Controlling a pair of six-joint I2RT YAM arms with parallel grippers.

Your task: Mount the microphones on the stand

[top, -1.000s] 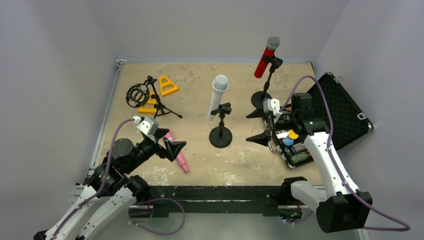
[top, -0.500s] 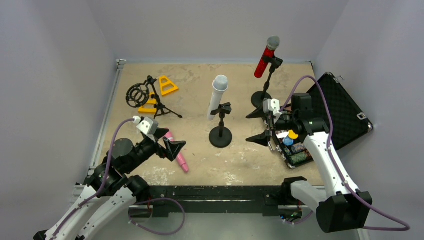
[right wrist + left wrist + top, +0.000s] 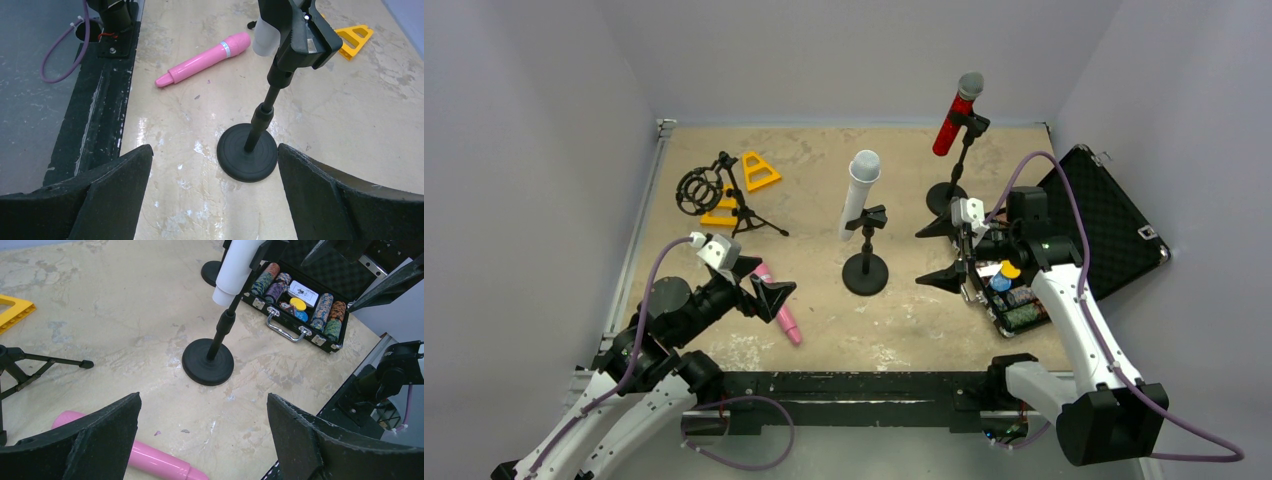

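The glittery red microphone point(image 3: 953, 115) sits in the clip of the far stand point(image 3: 947, 197). The white microphone point(image 3: 859, 192) sits clipped in the middle round-base stand point(image 3: 865, 272), which also shows in the left wrist view point(image 3: 207, 361) and the right wrist view point(image 3: 247, 151). The pink microphone point(image 3: 779, 307) lies flat on the table near the front left; it also shows in the left wrist view point(image 3: 150, 460) and the right wrist view point(image 3: 205, 58). My left gripper point(image 3: 764, 284) is open and empty high above the pink microphone. My right gripper point(image 3: 939, 253) is open and empty, right of the middle stand.
A black tripod stand with a ring mount point(image 3: 714, 192) stands at the back left beside two yellow triangular pieces point(image 3: 759, 170). An open black case point(image 3: 1064, 240) with poker chips lies at the right. The table's front edge and black rail point(image 3: 844, 385) run below.
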